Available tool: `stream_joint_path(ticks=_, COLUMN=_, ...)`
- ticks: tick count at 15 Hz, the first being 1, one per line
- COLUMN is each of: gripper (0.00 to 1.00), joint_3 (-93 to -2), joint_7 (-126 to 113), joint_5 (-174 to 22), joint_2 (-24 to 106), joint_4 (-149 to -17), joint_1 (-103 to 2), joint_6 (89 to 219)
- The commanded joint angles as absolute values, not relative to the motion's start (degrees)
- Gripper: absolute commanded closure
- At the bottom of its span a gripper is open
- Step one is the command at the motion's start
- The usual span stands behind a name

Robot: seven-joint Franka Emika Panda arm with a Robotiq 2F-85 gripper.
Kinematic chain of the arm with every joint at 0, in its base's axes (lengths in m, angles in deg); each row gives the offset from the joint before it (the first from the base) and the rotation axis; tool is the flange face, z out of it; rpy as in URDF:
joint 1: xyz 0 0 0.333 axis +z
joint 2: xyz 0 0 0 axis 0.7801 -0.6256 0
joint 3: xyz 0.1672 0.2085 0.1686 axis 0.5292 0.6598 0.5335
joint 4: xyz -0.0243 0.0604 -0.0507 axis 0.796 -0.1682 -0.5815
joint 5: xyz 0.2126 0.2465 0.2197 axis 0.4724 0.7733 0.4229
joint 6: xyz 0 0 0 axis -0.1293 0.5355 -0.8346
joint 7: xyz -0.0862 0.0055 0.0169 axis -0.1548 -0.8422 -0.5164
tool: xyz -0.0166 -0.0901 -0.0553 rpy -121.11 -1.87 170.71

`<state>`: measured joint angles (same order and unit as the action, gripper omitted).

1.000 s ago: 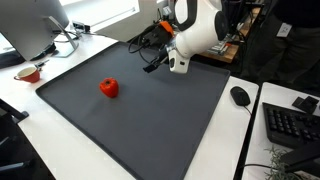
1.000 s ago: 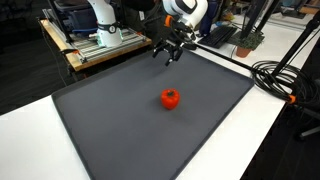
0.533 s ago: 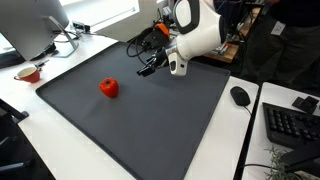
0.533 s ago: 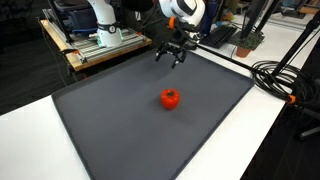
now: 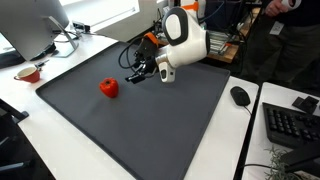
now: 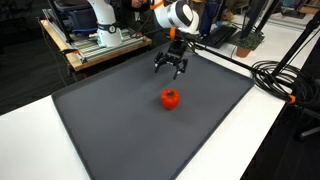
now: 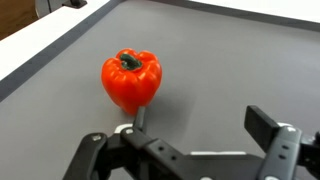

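A red bell pepper (image 5: pixel 108 88) with a green stem stands upright on the dark grey mat; it shows in both exterior views (image 6: pixel 171 98) and in the wrist view (image 7: pixel 131 79). My gripper (image 5: pixel 137 74) hangs open and empty above the mat, a short way from the pepper, also seen from the opposite side (image 6: pixel 172 67). In the wrist view the fingers (image 7: pixel 195 125) are spread wide, with the pepper just beyond the left finger and nothing between them.
The dark mat (image 5: pixel 150 120) covers most of the white table. A monitor (image 5: pixel 35 25), cables and a small red cup (image 5: pixel 28 73) stand at one end. A mouse (image 5: pixel 240 96) and keyboard (image 5: pixel 292 125) lie beside the mat. Cables (image 6: pixel 280 80) run along the table's edge.
The arm has swung over the mat toward the pepper; the gripper is now much nearer the pepper. The pepper has not moved.
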<state>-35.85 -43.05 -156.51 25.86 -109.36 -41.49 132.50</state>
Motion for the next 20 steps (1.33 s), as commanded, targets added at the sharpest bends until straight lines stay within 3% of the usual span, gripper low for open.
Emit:
stream_joint_path(ticks=1, gripper=0.00, joint_3=-36.4, joint_7=-44.3, joint_5=-161.2, joint_2=20.8, joint_4=-104.3, joint_1=-41.9, joint_6=132.9)
stream_joint_path(ticks=20, gripper=0.00, joint_3=-38.2, joint_7=-39.1, joint_5=-165.7, joint_2=10.8, joint_4=-94.5, joint_1=-41.9, joint_6=131.0)
